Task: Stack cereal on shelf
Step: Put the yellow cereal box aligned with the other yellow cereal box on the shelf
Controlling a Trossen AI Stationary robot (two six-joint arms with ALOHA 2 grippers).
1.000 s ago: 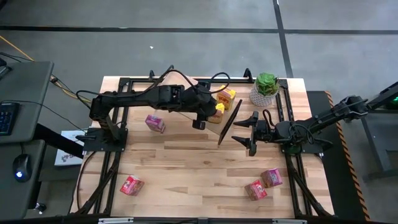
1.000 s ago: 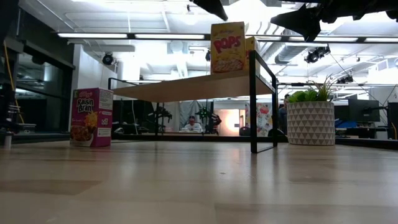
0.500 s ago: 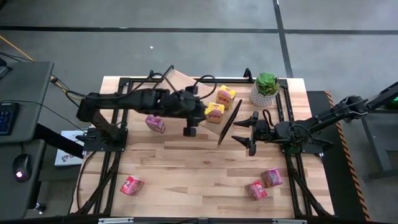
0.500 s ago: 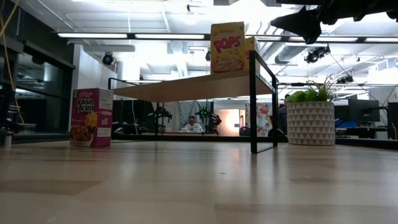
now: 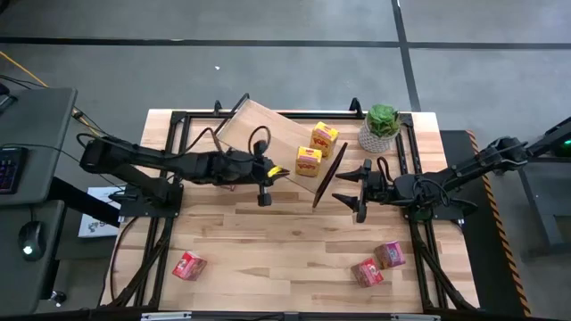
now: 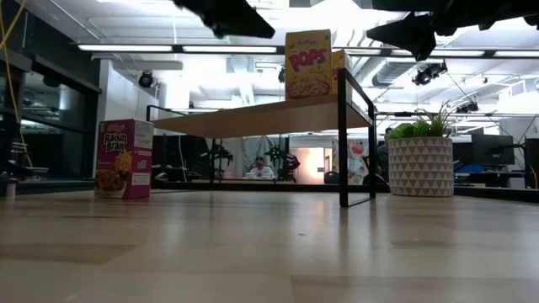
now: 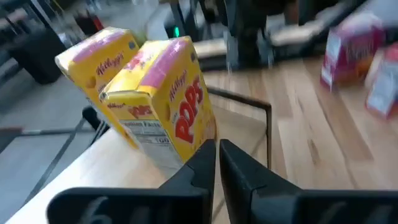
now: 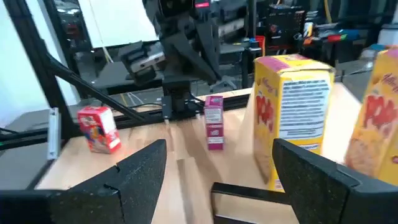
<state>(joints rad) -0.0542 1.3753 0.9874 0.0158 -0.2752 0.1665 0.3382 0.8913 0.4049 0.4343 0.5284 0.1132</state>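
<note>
Two yellow cereal boxes (image 5: 316, 148) are standing on the shelf (image 5: 268, 134), toward its 3 o'clock end in the high view, close beside each other. The nearer one in the low view (image 6: 308, 64) is reading "POPS" in red under a small Kellogg's script. In the left wrist view the same pair (image 7: 158, 99) is showing "Kellogg's" and "POPS" on the side panel; the finer print is not readable.

A magenta box (image 6: 125, 157) is standing upright on the counter (image 5: 285, 241), reading "Raisin Bran". In the high view the left arm is covering it.

Three more red and pink boxes are standing on the counter: one at 7 o'clock (image 5: 188, 265), two near each other at 5 o'clock (image 5: 378, 264). Their printing is too small to read.

The left end effector (image 5: 264, 194) is hanging at mid-counter, just off the shelf's 6 o'clock edge, fingers pressed together and gripping nothing. In the low view it is only a dark shape, cut off at the top.

The right end effector (image 5: 357, 189) is waiting beyond the shelf's 3 o'clock end frame, fingers spread wide and empty.

A potted plant (image 5: 381, 126) in a patterned white pot is sitting at 1 o'clock on the counter.
</note>
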